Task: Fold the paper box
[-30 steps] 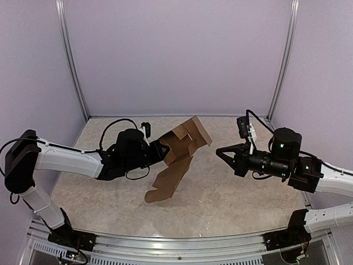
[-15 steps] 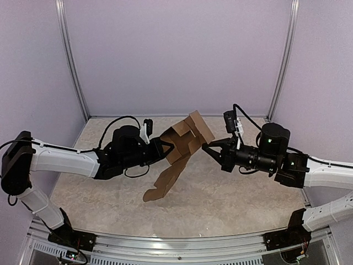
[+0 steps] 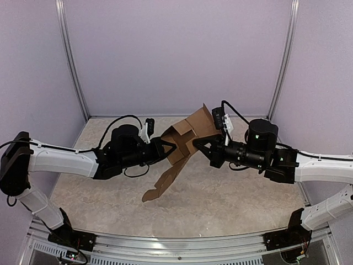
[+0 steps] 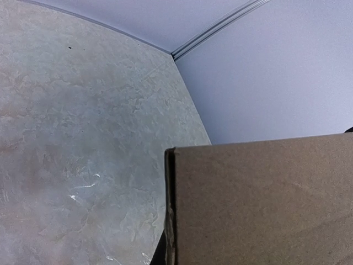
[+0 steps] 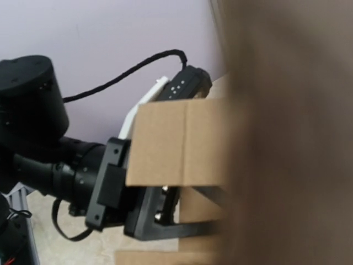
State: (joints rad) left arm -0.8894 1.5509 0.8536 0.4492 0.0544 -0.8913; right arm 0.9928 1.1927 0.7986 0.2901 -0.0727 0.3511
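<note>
The paper box (image 3: 185, 138) is a brown cardboard piece, partly folded, held in the air over the middle of the table. Its long flap hangs down to the table surface at the lower left. My left gripper (image 3: 167, 147) is shut on its left panel. In the left wrist view the box (image 4: 259, 204) fills the lower right and hides the fingers. My right gripper (image 3: 201, 150) is shut, with its fingers at the box's right edge. In the right wrist view blurred cardboard (image 5: 287, 132) covers the right half. The left gripper's fingers (image 5: 193, 227) show there, clamped on a flap.
The marbled tabletop (image 3: 231, 193) lies under both arms. Lilac walls enclose it, with metal posts at the back corners (image 3: 83, 105) (image 3: 274, 105). A metal rail (image 3: 176, 243) runs along the near edge.
My right gripper has moved left, from well clear of the box to its right edge. The left gripper has raised and tilted the box slightly toward it.
</note>
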